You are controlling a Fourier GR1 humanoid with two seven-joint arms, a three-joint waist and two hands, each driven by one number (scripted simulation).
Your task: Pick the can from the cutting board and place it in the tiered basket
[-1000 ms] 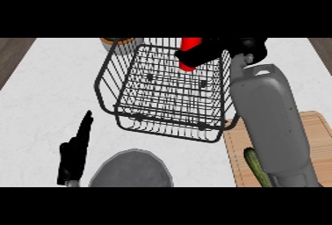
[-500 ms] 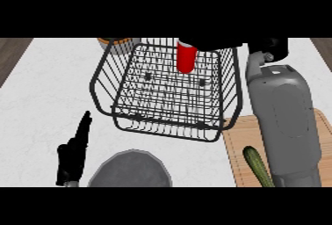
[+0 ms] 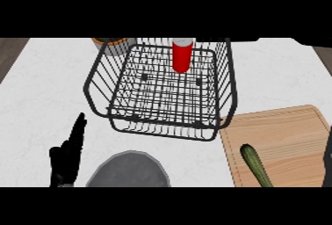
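Note:
The red can (image 3: pixel 182 56) stands upright inside the black wire tiered basket (image 3: pixel 97 85), close to its far wall, with no hand on it. The wooden cutting board (image 3: pixel 285 132) lies at the right, beside the basket. A black patch at the top right edge looks like part of my right hand (image 3: pixel 314 42), well clear of the can. A sliver of its forearm (image 3: pixel 329 151) shows at the right edge. My left hand (image 3: pixel 68 154) rests at the lower left with straight fingers pointing up, holding nothing.
A green cucumber (image 3: pixel 257 165) lies on the cutting board's near part. A grey pot with an orange rim stands behind the basket's far left corner. A grey rounded shape (image 3: pixel 130 170) sits at the bottom edge.
The can went from tilted in my right hand to standing upright in the basket, released. My right arm has swung away to the right edge. The view has shifted.

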